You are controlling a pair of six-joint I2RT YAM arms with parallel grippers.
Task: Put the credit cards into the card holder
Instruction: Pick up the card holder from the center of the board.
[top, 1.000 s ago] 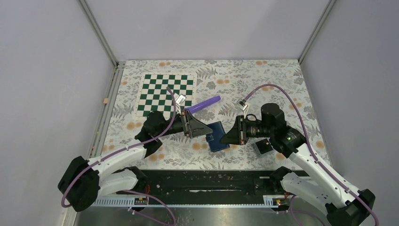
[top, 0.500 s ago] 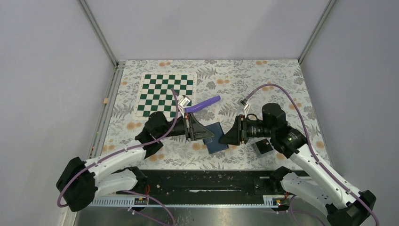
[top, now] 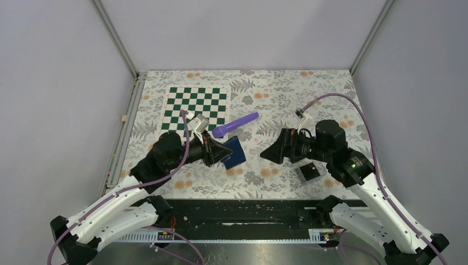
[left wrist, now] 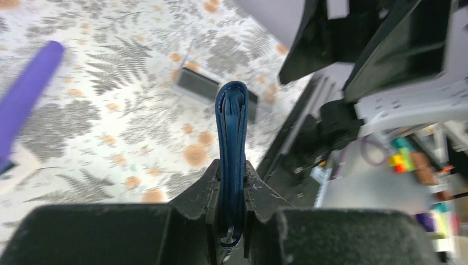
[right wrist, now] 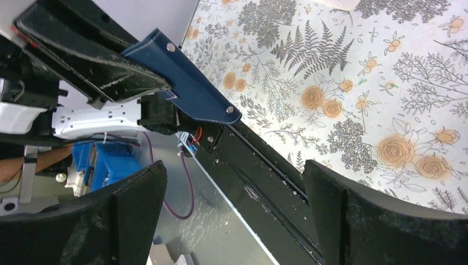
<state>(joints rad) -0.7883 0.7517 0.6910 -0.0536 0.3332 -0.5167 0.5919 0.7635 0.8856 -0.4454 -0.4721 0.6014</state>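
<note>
Floral-print cloth (top: 331, 94) covers the table inside a grey-walled enclosure, with a green-and-white checkerboard mat (top: 187, 105) lying at the rear left. A purple cylinder (top: 236, 124) lies on the cloth just right of the mat.

The left gripper (top: 227, 154) reaches toward the table's centre and is clamped on the card holder (top: 237, 154), a navy-blue folded wallet. In the left wrist view the card holder (left wrist: 232, 121) stands edge-on, pinched between the two black fingers of the left gripper (left wrist: 232, 174), and projects well beyond the fingertips. It appears to be held clear of the cloth.

The right gripper (top: 264, 154) faces the left one from the opposite side, close to the card holder but not touching it. In the right wrist view its fingers (right wrist: 138, 210) are spread wide with nothing between them. The card holder (right wrist: 187, 83) shows beyond them, with two metal studs visible on its flat side.

A small tray (top: 309, 172) with a dark bottom rests on the cloth beneath the right arm. It also shows, blurred, in the left wrist view (left wrist: 212, 91).
</note>
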